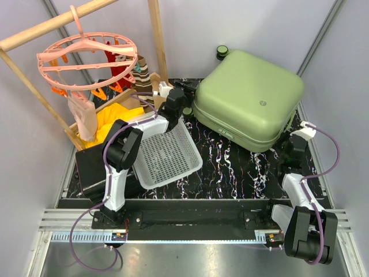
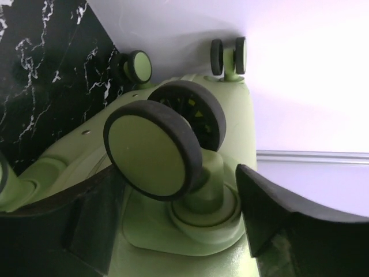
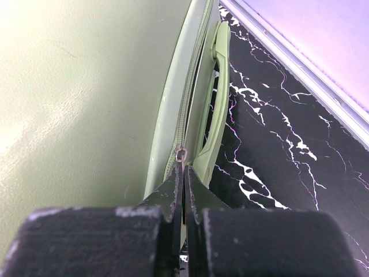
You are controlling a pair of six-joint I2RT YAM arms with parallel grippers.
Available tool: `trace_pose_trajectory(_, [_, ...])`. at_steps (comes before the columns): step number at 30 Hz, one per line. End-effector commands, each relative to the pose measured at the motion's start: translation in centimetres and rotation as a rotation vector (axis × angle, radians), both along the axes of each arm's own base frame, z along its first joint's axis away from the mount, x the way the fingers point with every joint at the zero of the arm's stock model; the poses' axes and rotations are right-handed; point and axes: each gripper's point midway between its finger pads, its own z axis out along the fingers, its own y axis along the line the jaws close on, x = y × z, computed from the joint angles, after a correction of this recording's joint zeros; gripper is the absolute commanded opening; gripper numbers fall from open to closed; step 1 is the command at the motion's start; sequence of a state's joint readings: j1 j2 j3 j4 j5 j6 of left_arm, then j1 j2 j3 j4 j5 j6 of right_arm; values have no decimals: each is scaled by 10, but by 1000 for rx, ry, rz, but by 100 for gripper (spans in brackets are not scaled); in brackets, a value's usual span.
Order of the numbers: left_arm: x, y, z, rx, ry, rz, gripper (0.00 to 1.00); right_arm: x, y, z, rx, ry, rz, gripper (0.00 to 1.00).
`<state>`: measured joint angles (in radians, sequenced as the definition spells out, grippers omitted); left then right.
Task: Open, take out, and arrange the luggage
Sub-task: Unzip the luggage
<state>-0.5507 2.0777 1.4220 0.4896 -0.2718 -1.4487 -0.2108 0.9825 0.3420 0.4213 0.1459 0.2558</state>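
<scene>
The right tool (image 3: 183, 173) has its fingers pressed together on the zipper pull (image 3: 182, 154), whose small ring shows just past the tips. From there the zipper track runs straight away toward 12 o'clock in the wrist view, along the seam of the suitcase (image 1: 251, 95), with the green handle (image 3: 216, 98) just beside it at 1 o'clock and the dark marbled surface (image 3: 277, 144) beyond at 3 o'clock.

The left tool (image 2: 184, 219) is spread, one finger on either side of a wheel (image 2: 153, 150) and its stem; I cannot tell whether either finger touches it.

Seen from above, the suitcase lies flat and closed toward 1 o'clock on the surface. The right tool sits at its 4 o'clock edge and the left tool at its 9 o'clock corner.

The right arm is the one on the zipper, so the opening pull would likely follow the seam's long line, with the left tool placed to steady the case.
</scene>
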Motion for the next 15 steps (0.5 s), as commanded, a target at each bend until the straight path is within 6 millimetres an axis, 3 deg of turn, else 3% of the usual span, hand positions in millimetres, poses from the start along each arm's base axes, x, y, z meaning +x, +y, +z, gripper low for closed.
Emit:
trace_pose_trajectory(1, [13,-1,41,-21,-122,23,50,3,-14,41,-34,-147,-58,0])
trace_pose_trajectory(5, [13,-1,34,-23,-109,14,35,3,-15,41,-41,-144,-61,0])
trace_pose_trajectory(7, [13,1,35,-20,-121,15,21,1,-16,42,-49,-146,-66,0])
trace_pose_trajectory(10, [12,6,38,-6,-138,18,10,-3,-20,42,-68,-141,-92,0])
trace_pose_trajectory(11, [11,9,37,-1,-138,19,3,-4,-21,42,-72,-140,-97,0])
trace_pose_trajectory(15, [8,18,45,46,-183,15,0,-7,-23,46,-84,-149,-107,0])
